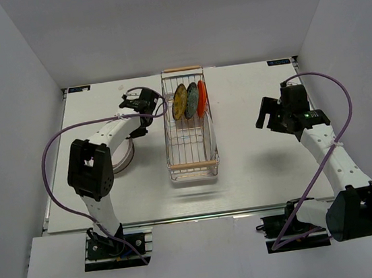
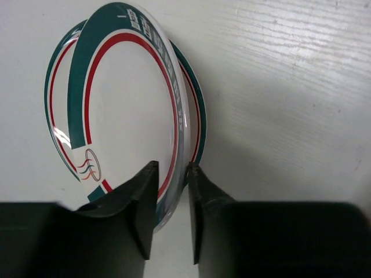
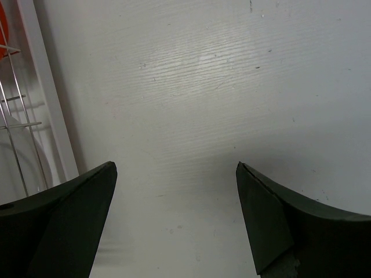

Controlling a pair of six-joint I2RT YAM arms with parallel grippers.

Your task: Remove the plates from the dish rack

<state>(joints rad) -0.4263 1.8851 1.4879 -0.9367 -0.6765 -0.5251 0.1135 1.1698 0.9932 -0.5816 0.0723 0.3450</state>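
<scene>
My left gripper [image 2: 172, 168] is set narrow around the rim of a white banded plate [image 2: 127, 110] with teal and red rings. The rim runs up between the two fingers [image 2: 145, 197], but the wrist view does not let me tell whether the pads press it or stand just clear of it. That plate is tilted up on its edge. It leans over a second banded plate [image 2: 196, 124], which lies on the worktop [image 2: 290, 87] just beyond the fingertips, with its rim showing on both sides of the tilted one. From overhead the pair is half hidden under my left arm [image 1: 91, 171].

The dish rack [image 1: 168, 134] sits close by on the right of that gripper. It is well apart from my right gripper [image 3: 177, 168], on that gripper's left. At the rack's far end three small plates stand on edge side by side: the mustard-yellow plate [image 1: 180, 101], the grey-teal plate [image 1: 192, 99] and the orange-red plate [image 1: 201, 98]. A larger white plate [image 1: 207, 140] is in the near half, against the rack's right wall; I cannot tell how steeply it leans.

The right gripper hangs above the worktop with its fingers spread wide and only the worktop showing between them. The rack's wires and a sliver of the orange-red plate sit at the left edge of its wrist view.
</scene>
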